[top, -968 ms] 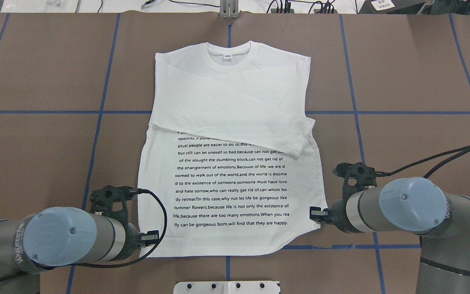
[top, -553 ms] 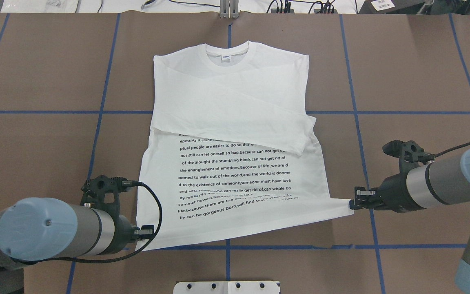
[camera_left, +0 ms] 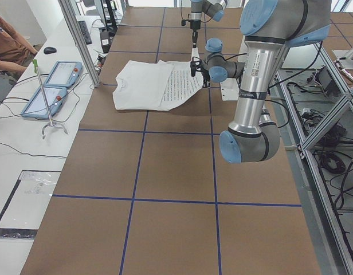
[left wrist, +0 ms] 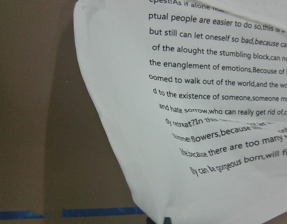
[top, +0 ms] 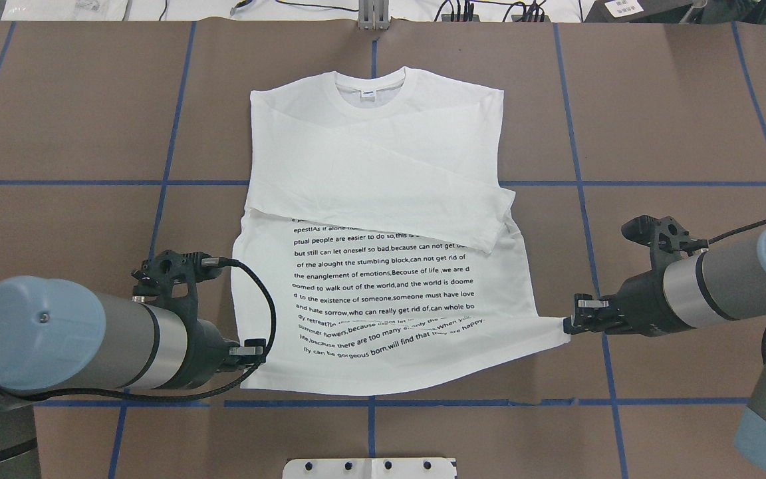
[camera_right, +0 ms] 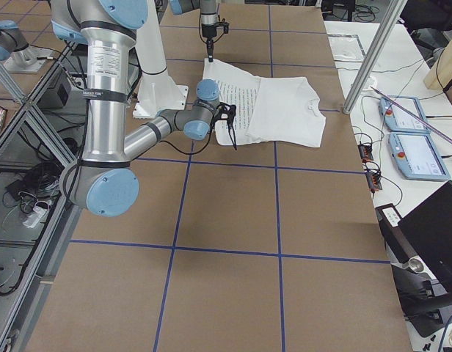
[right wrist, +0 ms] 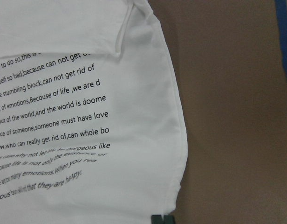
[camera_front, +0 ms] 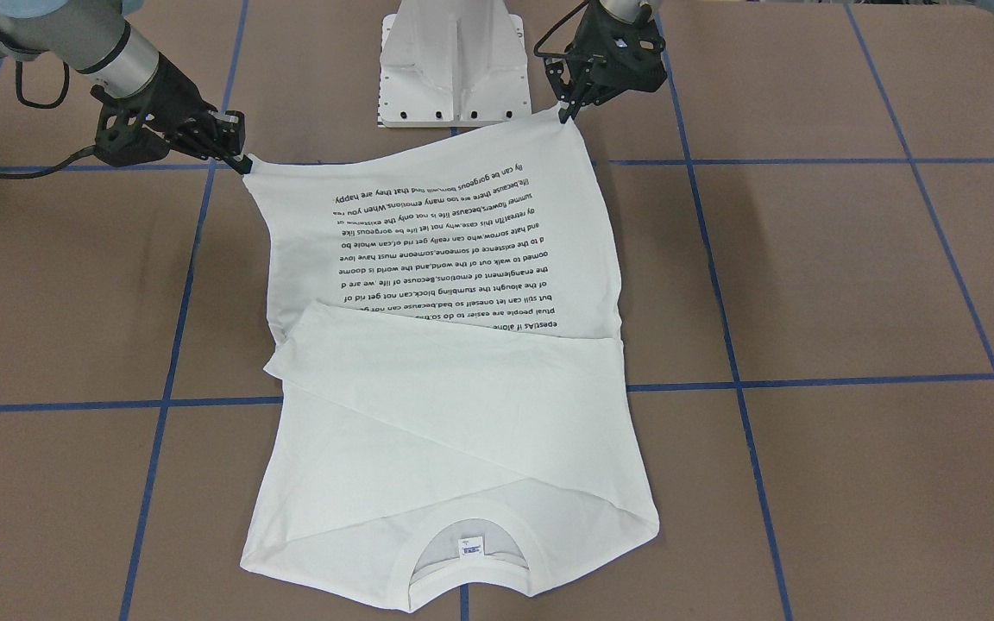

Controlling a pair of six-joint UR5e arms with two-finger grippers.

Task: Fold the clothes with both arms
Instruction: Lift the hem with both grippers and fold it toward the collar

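We hold the shirt [top: 383,166] by both hem corners.
It lies on the bench [top: 675,120]; the left gripper [top: 256,352] and the right gripper [top: 572,324] are each closed on one corner.

shirt [top: 383,166] on table [top: 57,120] between left arm [top: 124,346] and right arm [top: 702,293]

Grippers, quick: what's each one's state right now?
Left gripper: shut on the shirt, at one hem corner.
Right gripper: shut on the opposite hem corner.
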